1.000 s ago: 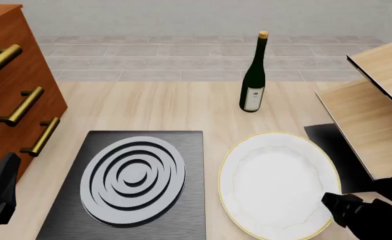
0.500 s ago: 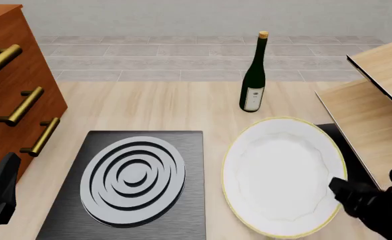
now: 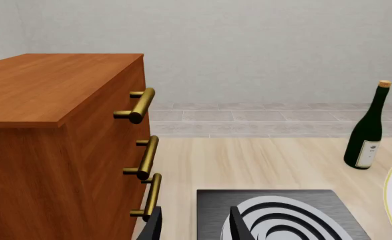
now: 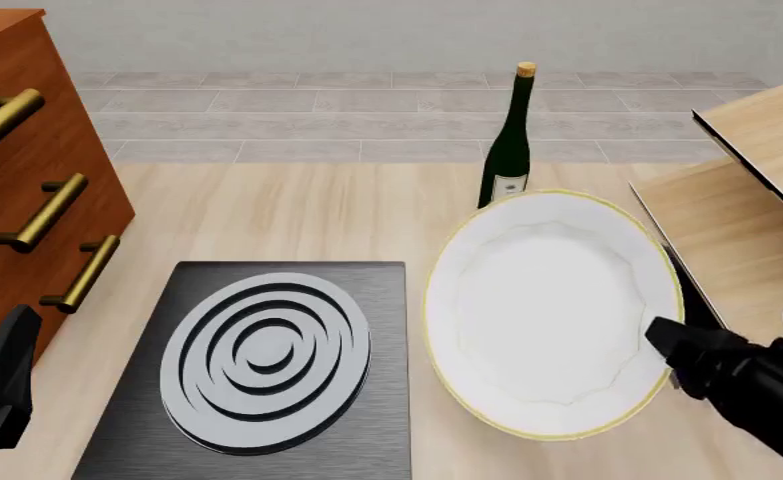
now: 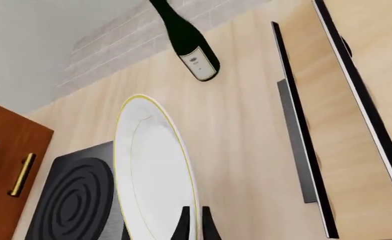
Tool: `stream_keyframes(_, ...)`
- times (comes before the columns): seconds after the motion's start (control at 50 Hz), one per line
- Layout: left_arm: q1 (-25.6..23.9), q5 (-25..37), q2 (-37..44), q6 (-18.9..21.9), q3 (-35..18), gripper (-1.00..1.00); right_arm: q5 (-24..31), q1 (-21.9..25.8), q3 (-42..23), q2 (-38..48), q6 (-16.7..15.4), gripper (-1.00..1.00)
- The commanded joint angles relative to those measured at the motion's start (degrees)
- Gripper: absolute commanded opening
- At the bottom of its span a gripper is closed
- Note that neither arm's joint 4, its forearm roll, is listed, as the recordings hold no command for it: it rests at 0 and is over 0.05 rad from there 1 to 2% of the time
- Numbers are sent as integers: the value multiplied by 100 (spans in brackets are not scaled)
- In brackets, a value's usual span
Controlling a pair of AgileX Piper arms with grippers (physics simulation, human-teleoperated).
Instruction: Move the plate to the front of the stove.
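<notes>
Right claw (image 4: 667, 345) is clamped on the near-right rim of the round white gold-rimmed plate (image 4: 546, 312), which is tilted. The dark grey brushed-metal stove (image 4: 264, 365) lies to the claw's left. Left claw (image 3: 193, 224) is parted, empty.

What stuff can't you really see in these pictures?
- Wine bottle: its base is behind the lifted plate in the front view.
- Bottle label: text too small, left wrist view.
- Right gripper: cut off by the right wrist view's edge.
- Black slab: mostly behind the plate, front view.
- Stove: near edge cut off, front view.
</notes>
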Motion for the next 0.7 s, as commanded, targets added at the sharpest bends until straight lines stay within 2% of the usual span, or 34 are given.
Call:
stream_keyframes(0.02, 2, 0, 0, 0, 0, 100, -741, 117, -196, 642, 319, -100)
stream_keyframes(0.08, 1, 0, 0, -2, 0, 100, -1089, 222, -231, 908, 571, -100)
stream_keyframes(0.1, 0, 0, -1, 0, 0, 100, -1233, 462, -183, 861, 846, -100)
stream_keyframes(0.12, 0, 0, 0, 0, 0, 100, -1285, 466, -192, 888, 926, -100)
stream_keyframes(0.16, 0, 0, 0, 0, 0, 100, -1345, 478, -260, 915, 949, -100)
stream_keyframes(0.28, 1, 0, 0, -1, 0, 100, -1994, 613, -291, 1508, 1301, -100)
stream_keyframes(0.3, 0, 0, -1, 0, 0, 100, -2211, 694, -249, 1632, 1483, -100)
stream_keyframes(0.34, 1, 0, 1, 1, 0, 100, -2468, 812, -248, 1867, 1652, -100)
stream_keyframes(0.46, -1, 0, 1, -1, 0, 100, -3059, 959, -416, 2516, 1992, -100)
stream_keyframes(0.52, 1, 0, 0, 0, 0, 100, -3179, 1117, -514, 2677, 2097, -100)
stream_keyframes(0.56, 0, 0, 0, 0, 0, 100, -3102, 1052, -722, 2792, 2009, -100)
stream_keyframes(0.64, -1, 0, 1, -1, 0, 100, -3371, 1266, -904, 3194, 2181, -100)
stream_keyframes(0.66, -1, 0, 1, 1, 0, 100, -3567, 1408, -923, 3349, 2309, -100)
stream_keyframes(0.7, 2, 0, 0, 0, 0, 100, -3473, 1308, -1096, 3485, 2226, -100)
